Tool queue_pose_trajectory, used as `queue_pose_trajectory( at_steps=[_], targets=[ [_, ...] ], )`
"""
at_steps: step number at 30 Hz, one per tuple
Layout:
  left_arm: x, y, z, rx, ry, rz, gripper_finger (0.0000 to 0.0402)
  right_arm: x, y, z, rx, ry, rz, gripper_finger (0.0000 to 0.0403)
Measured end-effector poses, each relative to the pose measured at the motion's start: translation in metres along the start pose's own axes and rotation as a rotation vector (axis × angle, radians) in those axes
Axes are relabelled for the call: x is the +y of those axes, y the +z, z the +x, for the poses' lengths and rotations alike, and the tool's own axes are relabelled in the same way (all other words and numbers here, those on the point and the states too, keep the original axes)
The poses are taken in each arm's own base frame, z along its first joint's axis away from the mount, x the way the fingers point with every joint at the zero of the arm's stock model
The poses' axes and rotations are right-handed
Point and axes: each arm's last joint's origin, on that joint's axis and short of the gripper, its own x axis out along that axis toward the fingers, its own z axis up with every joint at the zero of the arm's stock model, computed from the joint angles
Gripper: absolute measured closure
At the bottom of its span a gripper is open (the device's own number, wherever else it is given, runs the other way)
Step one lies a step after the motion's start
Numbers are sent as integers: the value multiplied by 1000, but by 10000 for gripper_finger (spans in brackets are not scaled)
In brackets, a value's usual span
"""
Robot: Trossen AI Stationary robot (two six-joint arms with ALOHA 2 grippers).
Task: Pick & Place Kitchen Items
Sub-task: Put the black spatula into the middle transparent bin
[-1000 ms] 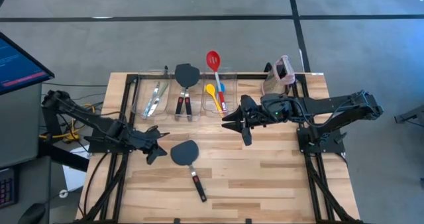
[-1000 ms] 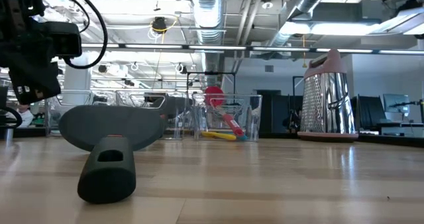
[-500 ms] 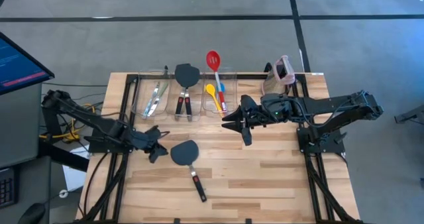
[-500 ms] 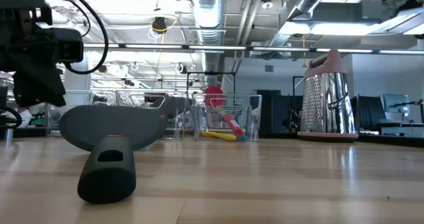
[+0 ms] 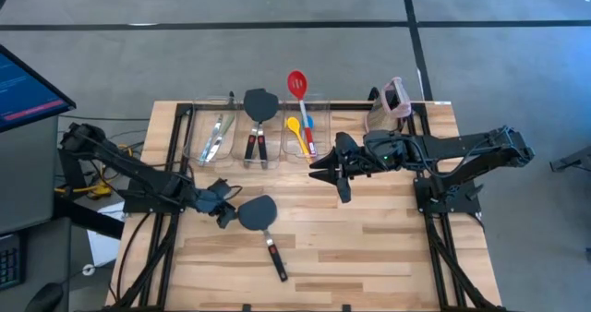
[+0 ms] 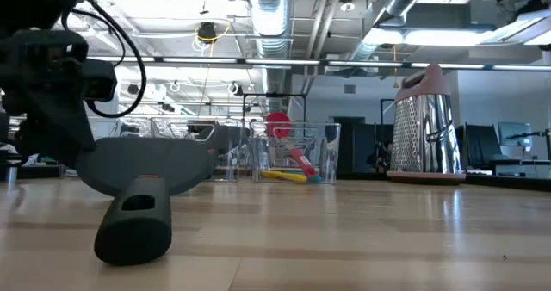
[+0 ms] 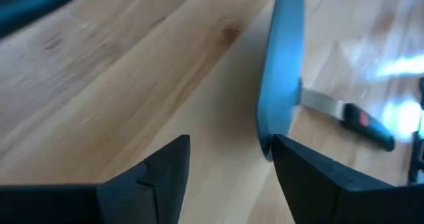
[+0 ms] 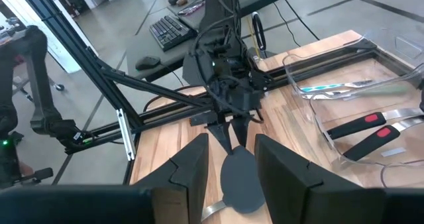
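The dark grey spatula (image 5: pixel 261 219) lies flat on the worktop (image 5: pixel 369 238). The left gripper (image 5: pixel 226 209) has its jaws wide apart, and one jaw touches the blade's edge. The right gripper (image 5: pixel 325 171) waits near the bins, jaws apart.

Two dark, almost black arms are seen, each built from long thin bars joined by chunky round joints. The left hand (image 5: pixel 224 208) is made of two flat, dark fingers (image 7: pixel 149 181) with stepped, blocky edges. The right hand (image 5: pixel 331 176) is also tipped with two dark pointed fingers (image 8: pixel 192 164), wide at the base and narrow at the ends. A small green light is seen glowing on the right arm, just behind its hand. Black cables are looped along the left arm, and thin yellow wires are bunched near its base.
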Motion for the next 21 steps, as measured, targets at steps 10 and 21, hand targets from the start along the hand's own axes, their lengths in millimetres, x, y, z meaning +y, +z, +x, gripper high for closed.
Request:
queue_pose_trajectory(
  at_steps=[10,21],
  targets=[
    [-11,2,19,-59,-68,5,197,0,0,0,0,0,0,285],
    [-14,10,41,-129,-101,-31,197,0,0,0,0,-1,0,285]
  ],
)
